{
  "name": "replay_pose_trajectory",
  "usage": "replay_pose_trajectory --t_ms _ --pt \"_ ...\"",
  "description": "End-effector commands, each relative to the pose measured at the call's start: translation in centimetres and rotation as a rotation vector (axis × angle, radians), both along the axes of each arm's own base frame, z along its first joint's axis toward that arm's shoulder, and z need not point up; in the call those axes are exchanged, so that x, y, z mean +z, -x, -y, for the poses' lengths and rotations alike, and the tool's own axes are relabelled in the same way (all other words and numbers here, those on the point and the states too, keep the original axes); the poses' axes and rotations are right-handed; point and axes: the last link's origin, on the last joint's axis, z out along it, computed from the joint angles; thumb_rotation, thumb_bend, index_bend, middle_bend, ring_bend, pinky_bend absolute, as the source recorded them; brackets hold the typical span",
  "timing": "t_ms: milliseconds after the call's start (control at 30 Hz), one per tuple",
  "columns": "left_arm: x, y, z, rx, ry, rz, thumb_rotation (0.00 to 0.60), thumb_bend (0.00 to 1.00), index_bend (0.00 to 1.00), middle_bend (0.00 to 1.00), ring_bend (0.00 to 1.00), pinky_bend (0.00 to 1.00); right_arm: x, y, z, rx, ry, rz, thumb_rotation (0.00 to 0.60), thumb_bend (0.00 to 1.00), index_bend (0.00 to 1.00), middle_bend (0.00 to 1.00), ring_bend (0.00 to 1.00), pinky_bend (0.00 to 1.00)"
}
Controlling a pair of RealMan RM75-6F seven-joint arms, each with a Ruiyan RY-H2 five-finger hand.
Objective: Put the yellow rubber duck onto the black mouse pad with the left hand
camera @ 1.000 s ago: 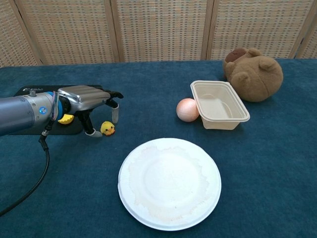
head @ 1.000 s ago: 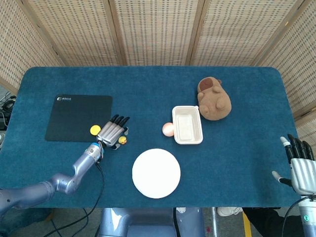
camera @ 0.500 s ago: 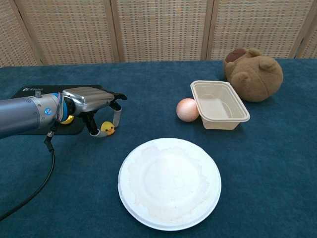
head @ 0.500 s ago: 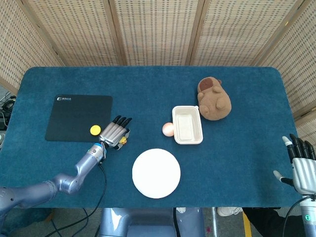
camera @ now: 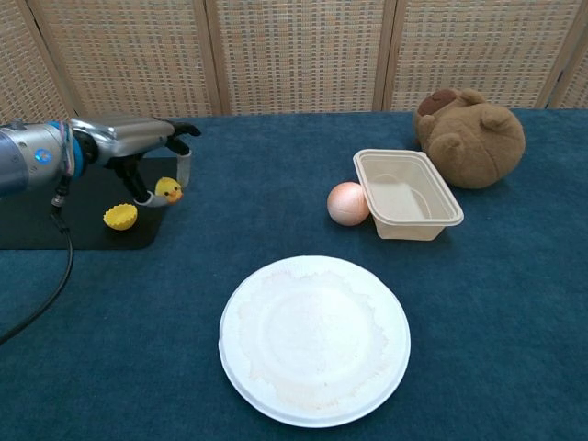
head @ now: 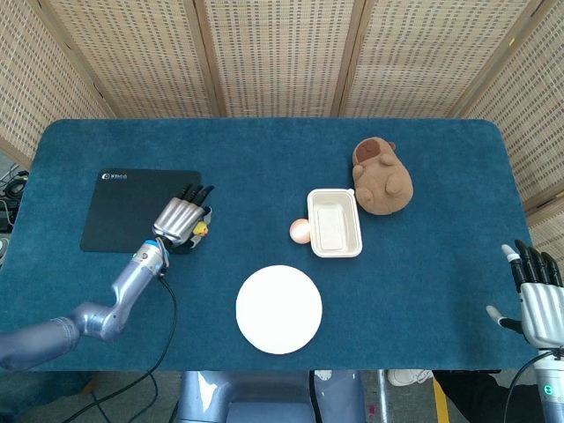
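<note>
Nearest, at the front edge of the blue tabletop (camera: 514, 349): round white paper plate (camera: 315, 338), bare. Low at the right corner of the head view: right hand (head: 539, 300), off the tabletop edge, fingers straight and spread, holding nothing. Farther back on the left: left hand (camera: 138, 147) raised clear of the surface, palm down, yellow rubber duck (camera: 167, 191) pinched between thumb and a finger — duck hanging in the air just over the right edge of the black mouse pad (camera: 55, 230), not resting on it. On the pad, just left of the duck: small yellow fluted cup (camera: 120, 217), lying apart from the hand. In the head view, same hand (head: 180, 221) over the pad's lower right corner, duck (head: 201, 229) showing at its right side. Toward the middle right: pale pink ball (camera: 348, 204) touching or just beside the left wall of a beige rectangular food tray (camera: 407, 194). Farthest, behind the tray's right end: brown plush capybara (camera: 469, 137). Beyond the tabletop: woven wicker screen panels (camera: 294, 55).
</note>
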Motion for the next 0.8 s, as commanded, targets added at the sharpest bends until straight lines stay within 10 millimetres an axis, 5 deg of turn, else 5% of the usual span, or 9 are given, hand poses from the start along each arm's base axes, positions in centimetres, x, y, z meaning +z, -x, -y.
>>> replay_pose_trajectory --t_ms 33,300,800 --pt "1.8 1.9 0.0 0.055 -0.025 0.001 0.6 0.35 0.53 0.0 0.0 0.0 0.0 -0.1 0.0 0.003 -0.002 -0.001 0.6 0.0 0.07 0.0 0.0 0.0" --pt "3.6 6.6 0.2 0.191 -0.029 -0.005 0.6 0.35 0.53 0.0 0.0 0.0 -0.2 -0.2 -0.2 0.008 -0.01 0.001 0.6 0.0 0.07 0.0 0.0 0.0" --pt "2.7 7.3 0.1 0.229 -0.024 0.062 0.6 0.35 0.52 0.0 0.0 0.0 -0.1 -0.3 -0.4 0.012 -0.008 0.0 0.6 0.0 0.07 0.0 0.0 0.0"
